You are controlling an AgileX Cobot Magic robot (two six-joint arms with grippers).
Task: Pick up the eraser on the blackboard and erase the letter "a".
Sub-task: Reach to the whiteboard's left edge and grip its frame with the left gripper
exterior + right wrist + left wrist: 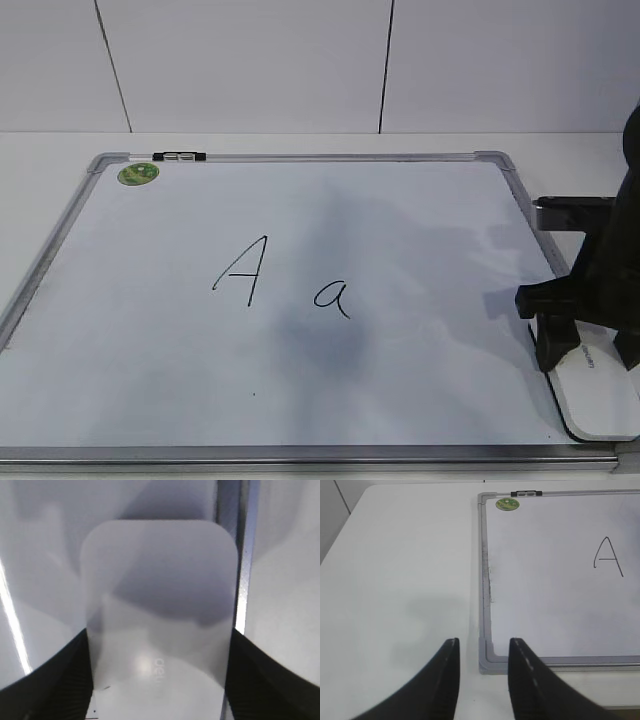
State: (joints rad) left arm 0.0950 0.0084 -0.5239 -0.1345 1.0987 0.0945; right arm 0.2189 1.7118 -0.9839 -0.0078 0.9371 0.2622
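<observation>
The blackboard [150, 330] is a white dry-erase board with a silver-grey frame, lying flat on the table. The lowercase letter "a" [333, 297] is written near its middle in black. The white eraser [600, 395] lies at the board's near right corner. My right gripper [590, 358] straddles the eraser, with one finger against each long side. In the right wrist view the eraser [160, 605] fills the gap between the fingers of the right gripper [160, 680]. My left gripper [482, 645] is open and empty over the table by the corner of the blackboard [545, 580].
A capital "A" [243, 270] stands left of the "a" and shows in the left wrist view [608, 557]. A round green sticker [138, 174] and a small black-and-silver clip [180, 156] sit at the board's far left corner. A white wall stands behind the table.
</observation>
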